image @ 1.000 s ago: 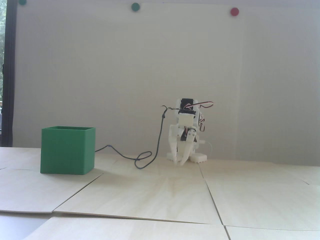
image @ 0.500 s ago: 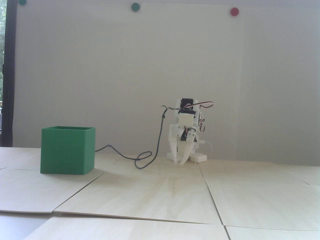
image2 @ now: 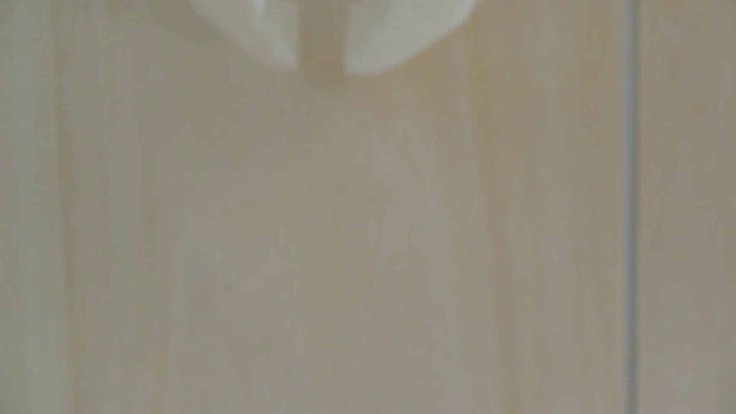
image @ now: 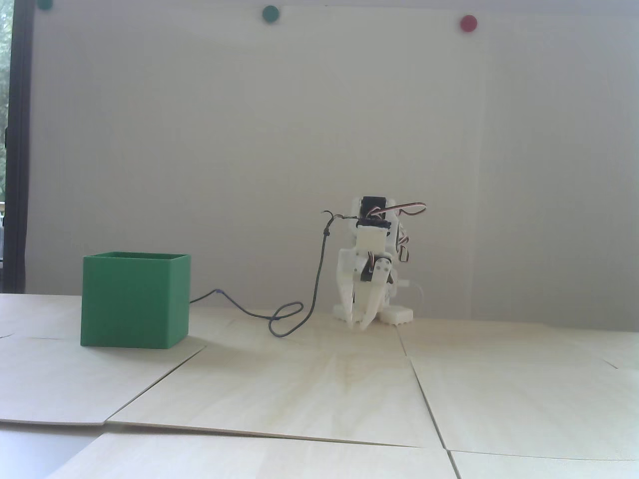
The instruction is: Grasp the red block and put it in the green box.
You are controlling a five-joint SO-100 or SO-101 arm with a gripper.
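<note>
The green box (image: 135, 301) stands on the table at the left of the fixed view; its inside is hidden from here. The red block is not in view in either frame. My white arm is folded low at the table's far middle, with the gripper (image: 361, 325) pointing down, tips just above the wood. In the wrist view the gripper (image2: 321, 65) enters from the top edge, blurred. The two white fingertips (image2: 370, 43) stand a narrow gap apart, with only bare wood between them. The gripper is well to the right of the box.
A dark cable (image: 287, 319) loops on the table between the box and the arm. The table is made of pale wooden panels with seams (image: 414, 369); one seam (image2: 629, 207) runs down the right of the wrist view. A white wall stands behind.
</note>
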